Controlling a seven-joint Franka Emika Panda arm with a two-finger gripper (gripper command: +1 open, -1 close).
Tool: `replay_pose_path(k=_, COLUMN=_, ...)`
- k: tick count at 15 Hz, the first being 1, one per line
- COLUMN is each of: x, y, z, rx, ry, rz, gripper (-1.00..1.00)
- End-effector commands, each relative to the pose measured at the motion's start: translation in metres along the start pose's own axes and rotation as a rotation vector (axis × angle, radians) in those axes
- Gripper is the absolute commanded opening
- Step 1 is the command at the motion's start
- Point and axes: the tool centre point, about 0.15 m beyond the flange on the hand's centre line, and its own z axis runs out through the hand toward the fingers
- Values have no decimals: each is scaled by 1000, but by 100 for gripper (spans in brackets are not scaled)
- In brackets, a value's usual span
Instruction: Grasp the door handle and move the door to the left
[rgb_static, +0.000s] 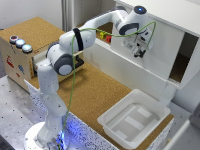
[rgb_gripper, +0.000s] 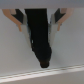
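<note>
Door (rgb_static: 150, 52) = plain white panel on the cabinet (rgb_static: 165, 10) front, standing upright. Its edge twd the exterior view's right ends at a dark open gap (rgb_static: 182, 57) in the cabinet; twd the exterior view's left the cabinet front runs on behind the arm (rgb_static: 75, 42), w/ small red/yellow bits (rgb_static: 105, 36) on the shelf there. Gripper (rgb_static: 137, 50) is up against the door face. Wrist view: fingers (rgb_gripper: 19, 20) apart, one each side of a dark vertical handle (rgb_gripper: 39, 35), pale door surface (rgb_gripper: 15, 55) behind; can't tell if they touch it. White tray (rgb_static: 134, 117) sits on the cork bench (rgb_static: 90, 90) below the door, well apart from it. Wooden box (rgb_static: 20, 52) w/ round buttons at exterior view's left has red marks on its side, too blurred to read. No other legible writing.
</note>
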Motion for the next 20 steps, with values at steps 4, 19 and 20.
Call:
replay_pose_path(k=4, x=-7, y=-82, z=24, rx=-107, ry=29, rz=87, gripper=-100)
replay_pose_path(k=19, x=-34, y=-205, z=25, rx=-127, ry=44, rz=70, gripper=-100)
replay_pose_path(k=20, x=-34, y=-211, z=27, rx=-132, ry=45, rz=72, gripper=-100)
